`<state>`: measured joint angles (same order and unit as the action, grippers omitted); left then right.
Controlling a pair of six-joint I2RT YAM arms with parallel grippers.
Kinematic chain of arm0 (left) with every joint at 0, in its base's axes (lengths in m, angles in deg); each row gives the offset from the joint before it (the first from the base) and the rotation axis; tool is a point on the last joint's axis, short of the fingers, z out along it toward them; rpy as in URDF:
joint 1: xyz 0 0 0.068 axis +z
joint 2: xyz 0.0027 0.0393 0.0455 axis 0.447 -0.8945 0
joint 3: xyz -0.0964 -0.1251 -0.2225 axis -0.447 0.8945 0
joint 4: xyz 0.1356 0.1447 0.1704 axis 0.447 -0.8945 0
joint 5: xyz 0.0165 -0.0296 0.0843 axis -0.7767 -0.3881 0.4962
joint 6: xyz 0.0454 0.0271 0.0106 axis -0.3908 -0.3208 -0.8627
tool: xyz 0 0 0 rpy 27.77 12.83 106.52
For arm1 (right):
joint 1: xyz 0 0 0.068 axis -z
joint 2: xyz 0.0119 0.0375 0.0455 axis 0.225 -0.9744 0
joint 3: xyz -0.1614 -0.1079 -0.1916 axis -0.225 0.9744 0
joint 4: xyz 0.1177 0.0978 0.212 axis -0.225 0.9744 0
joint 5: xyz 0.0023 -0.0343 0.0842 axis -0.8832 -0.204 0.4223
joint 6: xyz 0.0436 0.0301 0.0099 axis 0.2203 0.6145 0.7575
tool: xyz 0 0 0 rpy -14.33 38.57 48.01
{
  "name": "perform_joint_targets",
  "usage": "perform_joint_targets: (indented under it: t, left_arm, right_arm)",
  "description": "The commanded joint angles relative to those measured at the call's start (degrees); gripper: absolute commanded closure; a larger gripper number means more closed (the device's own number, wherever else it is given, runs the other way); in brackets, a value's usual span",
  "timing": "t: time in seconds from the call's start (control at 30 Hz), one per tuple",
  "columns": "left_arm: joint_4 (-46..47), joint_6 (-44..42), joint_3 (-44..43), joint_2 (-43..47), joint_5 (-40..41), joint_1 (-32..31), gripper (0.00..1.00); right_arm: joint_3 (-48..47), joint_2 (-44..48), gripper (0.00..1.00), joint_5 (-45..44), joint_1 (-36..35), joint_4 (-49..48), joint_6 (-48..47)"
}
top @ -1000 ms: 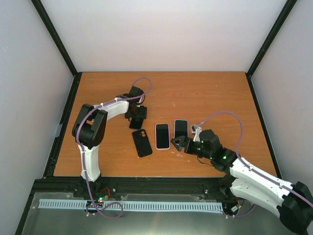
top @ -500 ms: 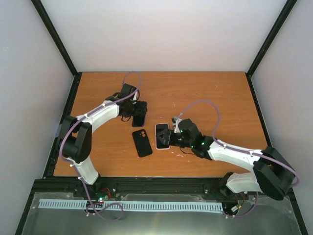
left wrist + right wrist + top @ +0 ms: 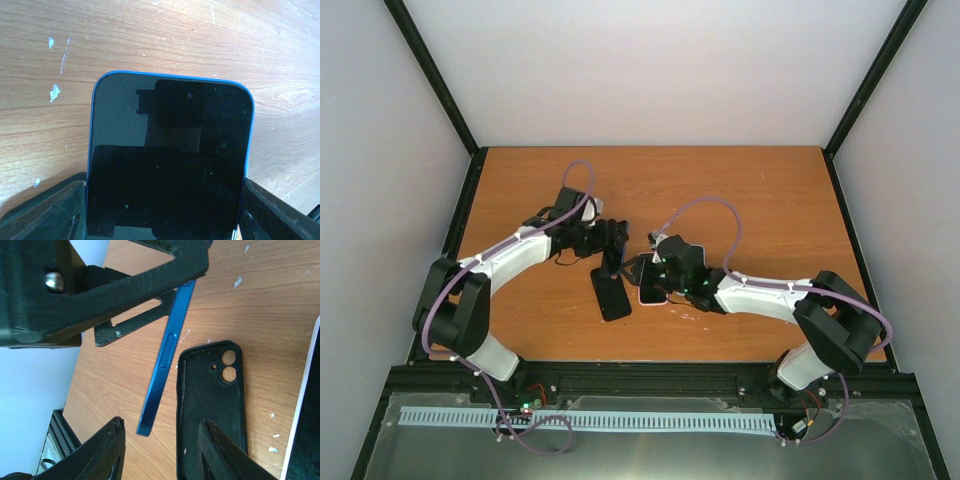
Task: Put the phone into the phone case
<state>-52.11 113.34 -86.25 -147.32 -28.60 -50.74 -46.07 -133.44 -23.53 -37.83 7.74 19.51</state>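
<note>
Blue phone (image 3: 170, 165), one, black case (image 3: 210, 405), one, pale-rimmed phones (image 3: 653, 292), two

The phone (image 3: 167, 160) in my left gripper (image 3: 165, 220) has a glossy black glass face that mirrors dark shapes above it. Its blue frame (image 3: 165, 360) looks like smooth, satin-finished metal, and the fingers (image 3: 45, 210) on it are matt black plastic with a fine layered grain. The phone case (image 3: 210, 405) is matt black, a soft-looking plastic or rubber with a faint dusty bloom, and the table (image 3: 150, 35) is smooth orange-brown wood grain with a low sheen, flecked with small white scuffs.
</note>
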Motion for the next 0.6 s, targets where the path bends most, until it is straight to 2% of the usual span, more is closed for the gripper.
perform_joint_targets:
  t: [0.0, 0.2, 0.4, 0.47, 0.57]
  left_arm:
    - [3.50, 2.16, -0.40, 3.29, -1.14, -0.07, 0.43]
    - [3.99, 3.64, 1.13, 6.37, -0.91, -0.07, 0.43]
    - [9.73, 6.65, 4.48, 8.97, -6.94, -0.07, 0.44]
    - [9.94, 6.97, 4.97, 9.26, -7.07, -0.05, 0.44]
    - [9.16, 6.99, 4.97, 9.37, -6.10, -0.07, 0.44]
  right_arm:
    - [-1.69, -0.90, 0.60, -1.20, -0.58, -1.56, 0.27]
    - [-2.00, -0.91, 0.62, -1.09, -0.59, -0.18, -0.26]
    - [-3.84, -3.22, 0.65, -0.40, -0.59, 2.11, -0.67]
    - [-3.82, -3.74, 0.69, 0.34, -0.59, 1.55, -0.38]
    - [-2.85, -3.06, 0.79, -0.06, -0.59, 0.73, -0.55]
